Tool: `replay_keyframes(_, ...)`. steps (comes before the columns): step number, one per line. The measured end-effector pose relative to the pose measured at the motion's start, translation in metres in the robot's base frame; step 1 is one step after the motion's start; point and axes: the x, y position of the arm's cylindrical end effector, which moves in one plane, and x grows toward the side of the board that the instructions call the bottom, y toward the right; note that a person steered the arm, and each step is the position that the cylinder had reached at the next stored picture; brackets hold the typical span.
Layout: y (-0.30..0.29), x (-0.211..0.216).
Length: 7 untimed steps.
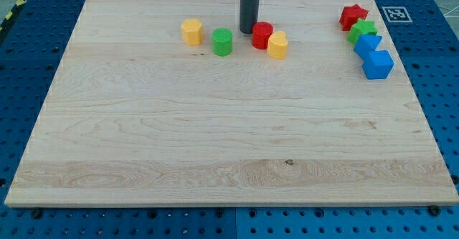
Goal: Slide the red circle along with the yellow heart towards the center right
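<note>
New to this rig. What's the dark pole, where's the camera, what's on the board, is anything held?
One camera looks down at a wooden board; its mount isn't recorded. The dark pole is the robot arm's rod. It has no gripper, so nothing is held; it only pushes. My tip sits just left of the red circle, which touches the yellow heart. Further left are a green cylinder and another yellow block. At the view's right are a red star, a green star and two blue blocks.

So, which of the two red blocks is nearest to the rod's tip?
The red circle near the view's top middle: my tip stands right at its left side. The other red block, star-like, sits far off at the view's top right.
</note>
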Motion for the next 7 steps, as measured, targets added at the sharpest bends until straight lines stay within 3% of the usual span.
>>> replay_keyframes(3,0.027,0.040)
replay_keyframes(7,0.101,0.037)
